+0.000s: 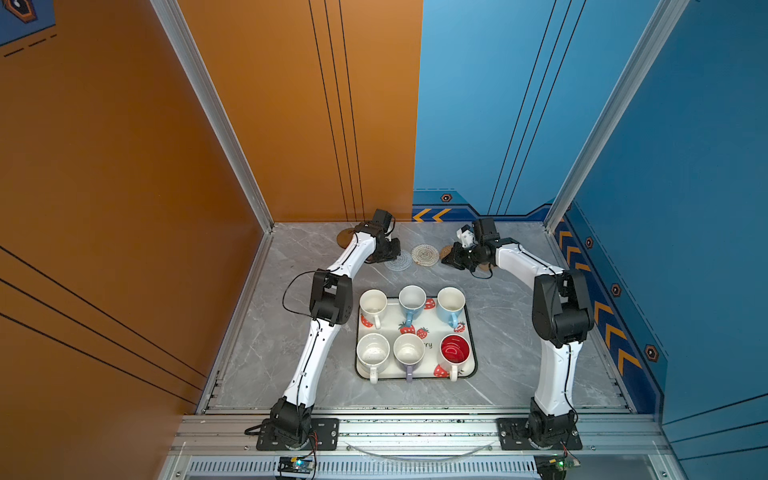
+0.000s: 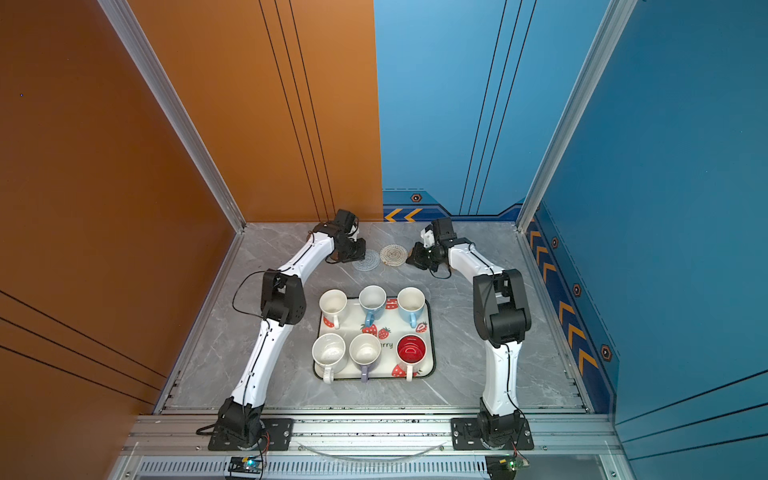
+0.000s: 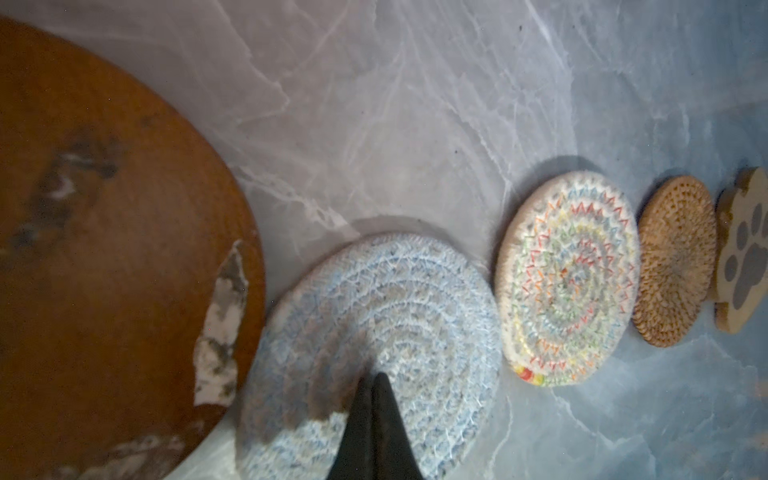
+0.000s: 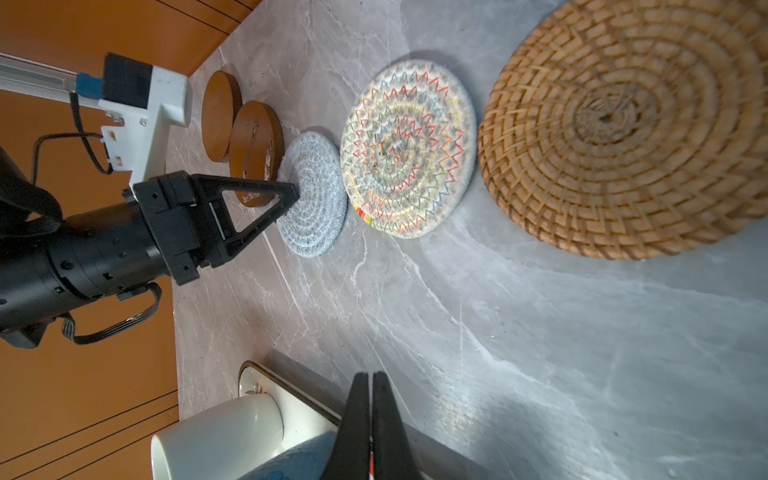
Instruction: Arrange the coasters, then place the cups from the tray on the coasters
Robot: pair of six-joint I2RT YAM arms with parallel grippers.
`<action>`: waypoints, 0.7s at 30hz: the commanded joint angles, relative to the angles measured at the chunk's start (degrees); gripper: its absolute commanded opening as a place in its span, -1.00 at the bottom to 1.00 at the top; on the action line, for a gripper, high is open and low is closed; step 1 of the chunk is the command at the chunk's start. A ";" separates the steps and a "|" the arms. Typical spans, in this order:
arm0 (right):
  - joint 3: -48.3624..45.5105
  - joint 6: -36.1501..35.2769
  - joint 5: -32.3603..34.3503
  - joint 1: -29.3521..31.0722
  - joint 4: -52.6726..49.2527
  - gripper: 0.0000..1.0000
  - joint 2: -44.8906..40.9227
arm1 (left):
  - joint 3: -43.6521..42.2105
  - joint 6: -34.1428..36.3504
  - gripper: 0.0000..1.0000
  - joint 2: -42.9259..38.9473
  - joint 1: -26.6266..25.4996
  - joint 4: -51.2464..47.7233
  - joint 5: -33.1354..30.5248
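Left gripper (image 4: 292,194), jaws pinched together and empty, presses on the grey coaster (image 4: 318,220) — push lightly, sliding it right, clear of the brown disc (image 4: 254,141); right gripper (image 4: 370,377) likewise closed, empty.

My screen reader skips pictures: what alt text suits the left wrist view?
The left gripper, fingers shut, points at a grey woven coaster. In line on the marble table lie a brown disc, cream woven coaster, rattan round and paw-print coaster.
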 commanded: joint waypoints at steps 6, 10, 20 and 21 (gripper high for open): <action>-1.40 0.83 -1.19 -0.23 1.39 -1.00 -3.16 | 0.31 -2.96 -1.00 3.62 1.10 -0.75 -2.32; -1.84 0.81 -1.21 -0.23 1.43 -1.00 -3.75 | 0.37 -3.68 -1.00 3.30 1.29 -0.07 -2.24; -2.85 2.38 -2.51 -0.19 4.06 -1.00 -4.04 | 1.16 -1.43 -1.00 -3.09 0.49 -0.05 -4.03; -2.89 2.53 -2.60 -0.10 4.26 -1.00 -3.96 | 1.20 -1.24 -0.98 -3.81 0.50 0.02 -4.30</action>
